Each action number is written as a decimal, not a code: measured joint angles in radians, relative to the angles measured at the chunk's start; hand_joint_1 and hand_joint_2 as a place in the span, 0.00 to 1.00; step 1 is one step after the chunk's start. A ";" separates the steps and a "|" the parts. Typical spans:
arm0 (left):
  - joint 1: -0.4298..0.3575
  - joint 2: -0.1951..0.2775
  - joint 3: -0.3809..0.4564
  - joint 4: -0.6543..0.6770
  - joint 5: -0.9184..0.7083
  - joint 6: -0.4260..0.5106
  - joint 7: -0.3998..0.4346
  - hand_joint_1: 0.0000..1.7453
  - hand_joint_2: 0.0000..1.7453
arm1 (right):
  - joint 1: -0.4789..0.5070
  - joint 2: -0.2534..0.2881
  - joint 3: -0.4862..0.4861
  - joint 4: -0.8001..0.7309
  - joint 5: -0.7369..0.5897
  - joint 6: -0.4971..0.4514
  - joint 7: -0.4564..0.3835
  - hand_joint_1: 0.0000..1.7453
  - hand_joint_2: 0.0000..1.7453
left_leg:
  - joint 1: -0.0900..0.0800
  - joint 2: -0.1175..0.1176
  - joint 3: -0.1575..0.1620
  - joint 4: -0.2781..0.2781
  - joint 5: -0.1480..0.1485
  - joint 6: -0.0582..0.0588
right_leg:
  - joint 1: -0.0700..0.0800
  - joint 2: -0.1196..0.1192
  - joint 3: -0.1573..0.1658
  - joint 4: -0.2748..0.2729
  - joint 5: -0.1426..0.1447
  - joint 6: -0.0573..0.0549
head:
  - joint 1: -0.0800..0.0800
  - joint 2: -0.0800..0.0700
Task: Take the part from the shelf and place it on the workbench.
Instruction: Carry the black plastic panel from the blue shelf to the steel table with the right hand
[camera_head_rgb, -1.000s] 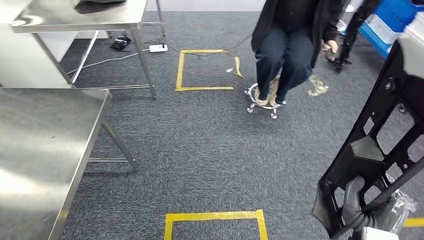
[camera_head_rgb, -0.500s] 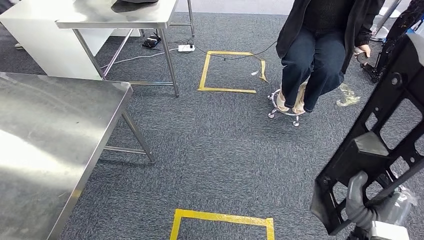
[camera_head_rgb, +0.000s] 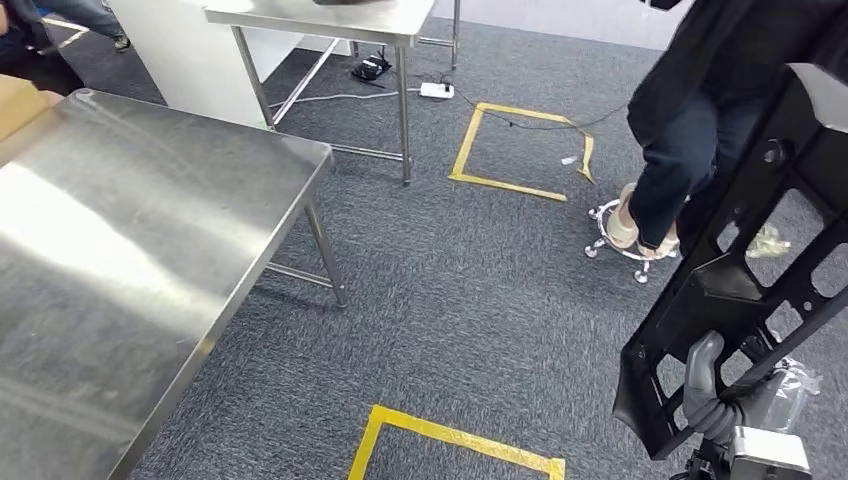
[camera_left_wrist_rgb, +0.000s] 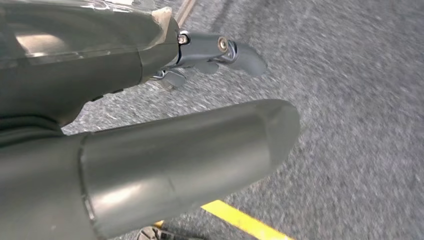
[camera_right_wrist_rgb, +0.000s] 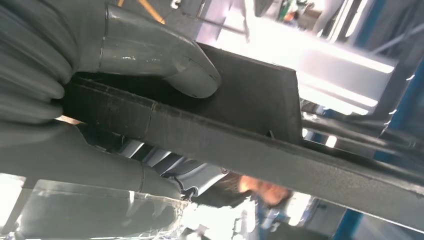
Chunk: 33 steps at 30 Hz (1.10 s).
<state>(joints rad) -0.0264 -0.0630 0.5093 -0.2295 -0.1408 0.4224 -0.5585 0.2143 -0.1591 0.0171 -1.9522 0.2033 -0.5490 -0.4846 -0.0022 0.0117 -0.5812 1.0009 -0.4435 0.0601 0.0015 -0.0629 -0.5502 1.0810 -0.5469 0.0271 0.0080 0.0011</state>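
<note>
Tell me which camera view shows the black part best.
The head view: the black part shows nearly whole there, a tall openwork frame held near its lower end by the right hand. The right wrist view gives a close look at one black bar under the thumb. The left wrist view looks at carpet.

This is looking like a workshop or robot test floor. Grey carpet tiles (camera_head_rgb: 470, 290) are covering the ground, with yellow tape squares (camera_head_rgb: 520, 150) marking spots on them. Bare stainless-steel workbenches (camera_head_rgb: 130, 260) on thin metal legs are standing about, a white power strip (camera_head_rgb: 436, 90) is trailing its cable across the floor, and a person in dark clothes (camera_head_rgb: 700, 130) is sitting on a wheeled stool (camera_head_rgb: 618, 235).
</note>
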 joint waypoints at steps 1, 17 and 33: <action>-0.001 -0.001 0.000 0.000 0.000 -0.001 0.000 0.00 0.00 | 0.002 -0.002 0.000 0.000 0.000 -0.002 0.000 1.00 1.00 | 0.001 -0.011 -0.001 -0.002 0.002 0.002 | -0.004 0.032 -0.028 0.062 -0.027 -0.002 | 0.002 0.000; 0.016 -0.011 0.017 0.005 -0.002 0.010 0.019 0.00 0.00 | 0.012 -0.008 -0.014 0.009 -0.019 0.000 0.003 1.00 1.00 | 0.012 -0.035 -0.120 0.201 -0.093 -0.058 | -0.029 0.052 0.025 -0.069 0.049 -0.006 | -0.009 0.000; 0.011 -0.012 0.018 0.005 -0.005 0.010 0.017 0.00 0.00 | 0.024 -0.013 -0.036 0.006 -0.039 -0.002 -0.009 1.00 1.00 | 0.004 -0.033 -0.006 0.005 -0.001 0.003 | -0.011 0.052 -0.073 0.161 -0.067 0.004 | 0.001 0.000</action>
<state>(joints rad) -0.0154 -0.0747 0.5276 -0.2247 -0.1453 0.4326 -0.5413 0.2379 -0.1717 -0.0188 -1.9463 0.1638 -0.5507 -0.4933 0.0014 -0.0211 -0.5873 1.0061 -0.4447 0.0636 -0.0093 -0.0111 -0.6235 1.2416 -0.6139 0.0313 0.0086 0.0011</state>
